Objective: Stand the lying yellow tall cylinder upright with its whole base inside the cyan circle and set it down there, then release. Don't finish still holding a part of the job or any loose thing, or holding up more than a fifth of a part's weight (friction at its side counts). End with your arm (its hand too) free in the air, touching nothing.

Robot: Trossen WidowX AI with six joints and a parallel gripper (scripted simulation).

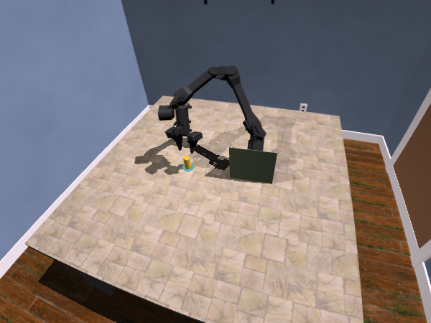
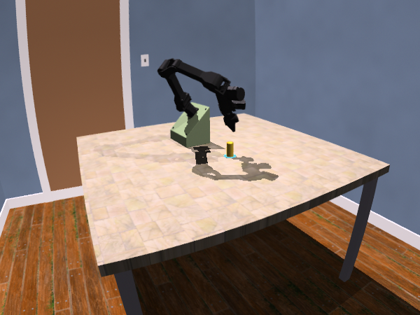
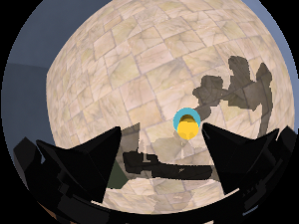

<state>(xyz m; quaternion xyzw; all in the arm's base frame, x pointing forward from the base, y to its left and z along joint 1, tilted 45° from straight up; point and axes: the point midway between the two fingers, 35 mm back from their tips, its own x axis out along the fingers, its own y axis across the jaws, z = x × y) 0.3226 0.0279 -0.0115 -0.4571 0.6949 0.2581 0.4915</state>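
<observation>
The yellow tall cylinder (image 1: 186,161) stands upright on the cyan circle (image 1: 187,170) on the table. It also shows in the exterior view (image 2: 229,148) and from above in the wrist view (image 3: 187,129), where the cyan circle peeks out around it. My gripper (image 1: 184,146) is open and empty, raised well above the cylinder and apart from it. It hangs above the cylinder in the exterior view (image 2: 231,124). In the wrist view the two fingers stand wide with the cylinder far below between them.
A green wedge-shaped block (image 1: 252,165) stands on the table beside the arm's base, to the right of the cylinder; it also shows in the exterior view (image 2: 191,129). A dark shadow of my arm lies on the table near the cylinder.
</observation>
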